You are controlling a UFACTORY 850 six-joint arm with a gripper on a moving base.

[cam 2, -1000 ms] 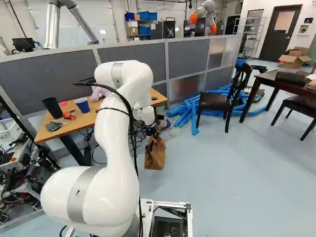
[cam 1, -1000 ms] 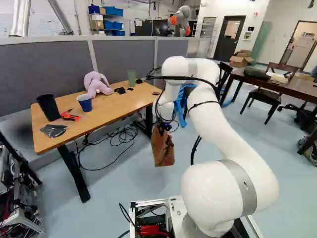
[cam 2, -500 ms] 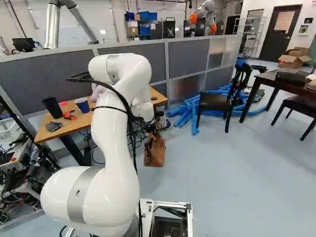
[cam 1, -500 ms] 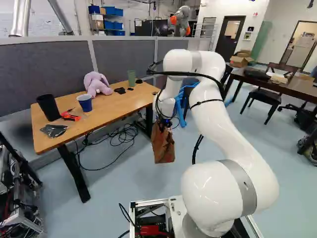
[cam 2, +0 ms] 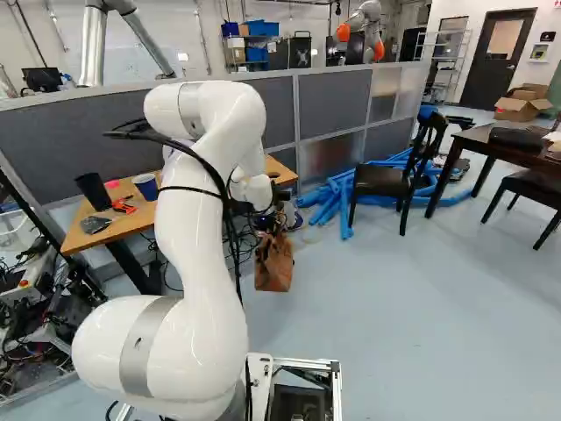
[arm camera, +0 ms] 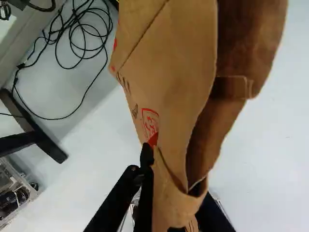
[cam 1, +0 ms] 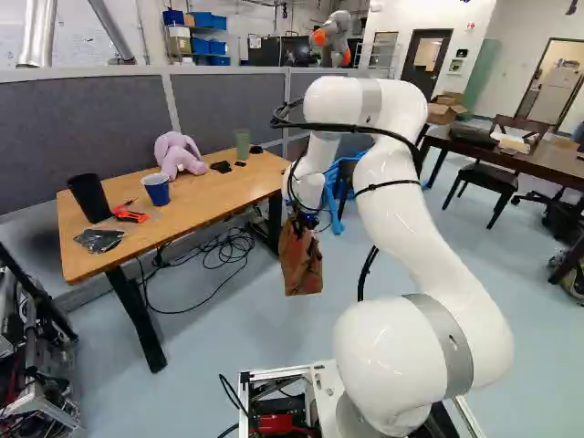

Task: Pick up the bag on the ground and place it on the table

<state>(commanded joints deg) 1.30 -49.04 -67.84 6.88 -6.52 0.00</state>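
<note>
There's one brown paper bag (cam 1: 301, 262), hanging in the air off the right end of the wooden table (cam 1: 208, 199) in the left base view, pinched between the gripper's (cam 1: 303, 220) two fingers. On that table I count three cups, a black cup (cam 1: 89, 199), a blue cup (cam 1: 157, 190) and a green cup (cam 1: 242, 144), plus one lilac plush toy (cam 1: 179, 155). The white arm (cam 1: 411, 219) rises, bends over high up, and reaches down beside the table.
</note>
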